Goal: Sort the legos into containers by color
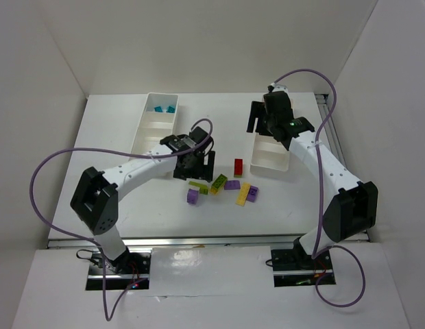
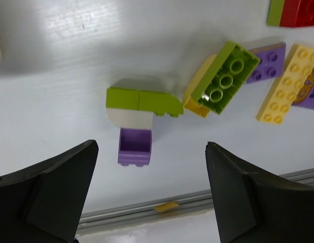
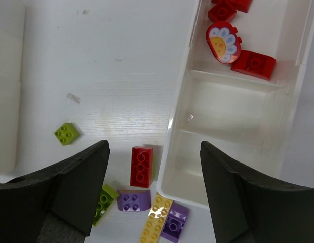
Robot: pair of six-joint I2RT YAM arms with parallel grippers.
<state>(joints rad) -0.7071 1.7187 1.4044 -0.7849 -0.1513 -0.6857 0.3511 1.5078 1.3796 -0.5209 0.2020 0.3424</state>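
The small cube (image 2: pixel 134 147) is located between the fingers of the left gripper (image 2: pixel 152 152), just ahead of the tips. The curved piece (image 2: pixel 142 100) is set directly beyond it, touching. Ahead and to the right, the upturned brick (image 2: pixel 225 78) is rested on a wedge piece (image 2: pixel 197 98). The long brick (image 2: pixel 286 83) is found further right.

The oblong brick (image 3: pixel 141 166) is located between the fingers of the right gripper (image 3: pixel 155 147), just left of the right tray (image 3: pixel 169 131) wall. Several pieces (image 3: pixel 253 65) are contained in the compartment farthest ahead. A four-stud brick (image 3: pixel 66 133) is placed well to the left.
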